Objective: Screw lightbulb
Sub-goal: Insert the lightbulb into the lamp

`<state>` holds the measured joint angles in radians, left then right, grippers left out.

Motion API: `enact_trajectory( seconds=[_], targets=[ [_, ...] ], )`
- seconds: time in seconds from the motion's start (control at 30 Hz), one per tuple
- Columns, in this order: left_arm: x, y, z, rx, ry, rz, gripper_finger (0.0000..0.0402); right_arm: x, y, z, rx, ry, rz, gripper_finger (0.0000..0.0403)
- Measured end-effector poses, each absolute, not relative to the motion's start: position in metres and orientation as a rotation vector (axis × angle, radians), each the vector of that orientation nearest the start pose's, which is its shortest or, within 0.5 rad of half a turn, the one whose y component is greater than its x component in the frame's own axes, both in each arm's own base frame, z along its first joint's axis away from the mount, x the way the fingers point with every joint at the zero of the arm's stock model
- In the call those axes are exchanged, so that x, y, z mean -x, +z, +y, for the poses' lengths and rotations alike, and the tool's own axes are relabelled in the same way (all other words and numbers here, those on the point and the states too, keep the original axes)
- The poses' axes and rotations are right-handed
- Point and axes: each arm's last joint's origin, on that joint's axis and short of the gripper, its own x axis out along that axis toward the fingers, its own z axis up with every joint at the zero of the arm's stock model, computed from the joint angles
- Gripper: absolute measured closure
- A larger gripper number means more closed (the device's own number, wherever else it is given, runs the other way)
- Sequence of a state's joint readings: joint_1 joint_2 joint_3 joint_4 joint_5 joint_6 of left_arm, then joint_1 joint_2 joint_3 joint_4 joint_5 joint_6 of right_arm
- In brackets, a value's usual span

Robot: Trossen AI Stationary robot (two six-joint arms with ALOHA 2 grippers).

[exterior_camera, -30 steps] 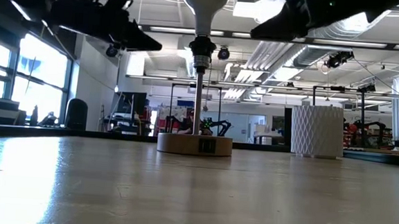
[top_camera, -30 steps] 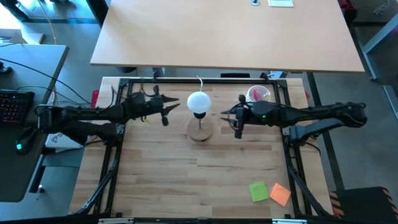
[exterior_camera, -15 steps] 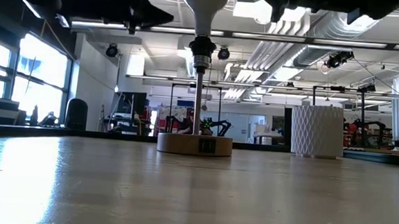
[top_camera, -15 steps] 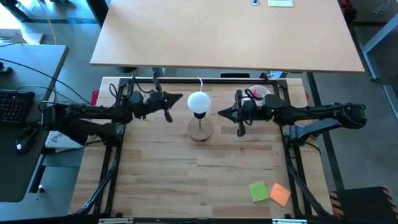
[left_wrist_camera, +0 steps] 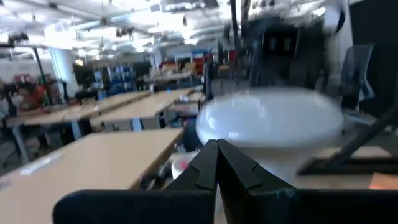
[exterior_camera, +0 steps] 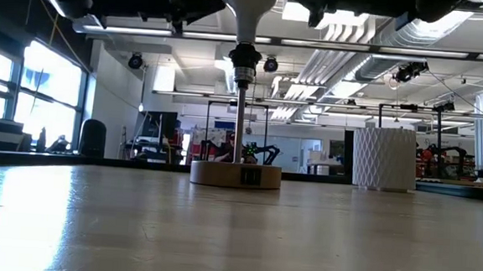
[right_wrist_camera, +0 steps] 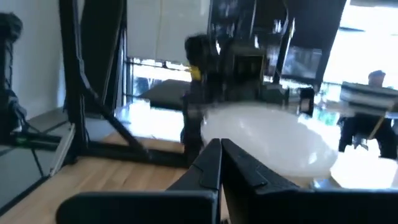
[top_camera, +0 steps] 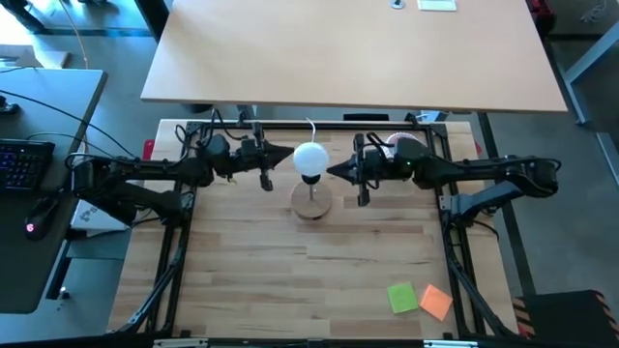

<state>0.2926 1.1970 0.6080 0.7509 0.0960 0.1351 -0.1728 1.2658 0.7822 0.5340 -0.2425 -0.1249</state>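
Note:
The white lightbulb stands upright with its screw end in the black socket of the lamp, whose round wooden base rests on the table. My left gripper is shut and points level at the globe from the table's left. My right gripper is shut too and points at it from the right. Each fingertip stops just short of the globe. In the left wrist view the shut gripper sits before the blurred bulb; the right gripper likewise faces the bulb.
A white ribbed cup with pink items stands at the back right, behind my right arm; it also shows in the low view. A green sticky note and an orange one lie near the front right. Bare wood fills the table's near half.
Both grippers have shut. Both have risen and tipped from slanting downward to about level. My left gripper has moved right and my right gripper has moved left, each closer to the bulb's globe. The bulb and lamp have stayed in place.

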Motion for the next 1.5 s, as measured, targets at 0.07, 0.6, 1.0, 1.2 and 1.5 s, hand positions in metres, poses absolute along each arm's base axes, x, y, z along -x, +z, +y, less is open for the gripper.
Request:
enact_trajectory(
  seconds=[0.07,0.6,1.0,1.2,1.5],
  targets=[
    [-0.246,0.282,0.07,-0.164,0.203,-0.158,0.0401,-0.281,0.295,-0.047,0.119,0.054,-0.031,0.0402],
    [-0.244,0.287,0.057,-0.133,0.155,-0.154,0.0401,-0.279,0.292,-0.072,0.089,-0.009,-0.021,0.0403],
    [-0.239,0.284,0.054,-0.128,0.27,-0.073,0.0401,-0.267,0.3,-0.078,0.089,-0.176,0.005,0.0403],
    [-0.236,0.281,0.064,-0.129,0.352,-0.027,0.0401,-0.25,0.315,-0.062,0.147,-0.133,0.001,0.0403],
    [-0.241,0.283,0.074,-0.126,0.293,-0.118,0.0401,-0.267,0.303,-0.057,0.158,0.064,-0.008,0.0403]
  ],
)
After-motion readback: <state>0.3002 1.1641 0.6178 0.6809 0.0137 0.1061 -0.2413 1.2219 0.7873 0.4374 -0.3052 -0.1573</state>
